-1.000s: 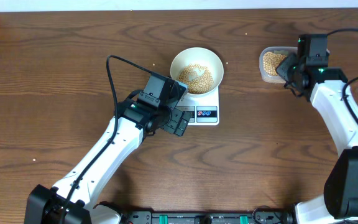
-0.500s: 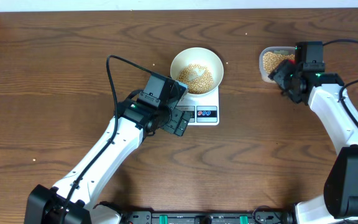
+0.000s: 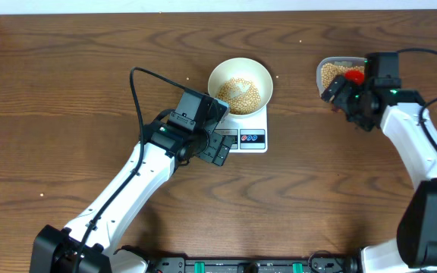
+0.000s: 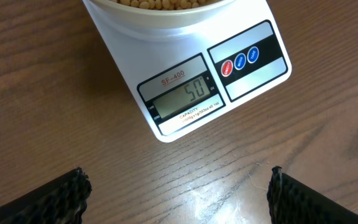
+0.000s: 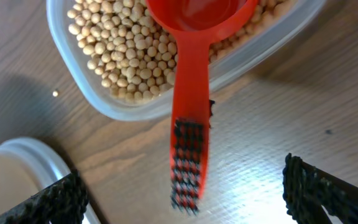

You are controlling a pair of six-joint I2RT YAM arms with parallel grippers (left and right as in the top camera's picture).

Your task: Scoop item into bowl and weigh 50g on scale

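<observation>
The white bowl (image 3: 240, 86) holds tan beans (image 3: 238, 92) and stands on the white scale (image 3: 252, 139). In the left wrist view the scale (image 4: 253, 78) shows 50 on its display (image 4: 185, 98), under the bowl's rim (image 4: 166, 15). My left gripper (image 4: 179, 196) hovers open over bare wood in front of the scale. A red scoop (image 5: 191, 93) lies with its cup on the beans (image 5: 123, 56) in the clear tub (image 5: 73, 87). Its taped handle hangs free between the fingers of my open right gripper (image 5: 182, 183), touching neither.
The clear tub (image 3: 331, 76) sits at the back right, with the red scoop (image 3: 354, 74) on its near side beside my right gripper (image 3: 340, 91). A white rounded edge (image 5: 23, 165) shows at the lower left of the right wrist view. My left gripper (image 3: 218, 149) is beside the scale.
My right gripper has opened and let go of the red scoop, which now rests in the tub, and drawn back a little. The left arm has not moved.
</observation>
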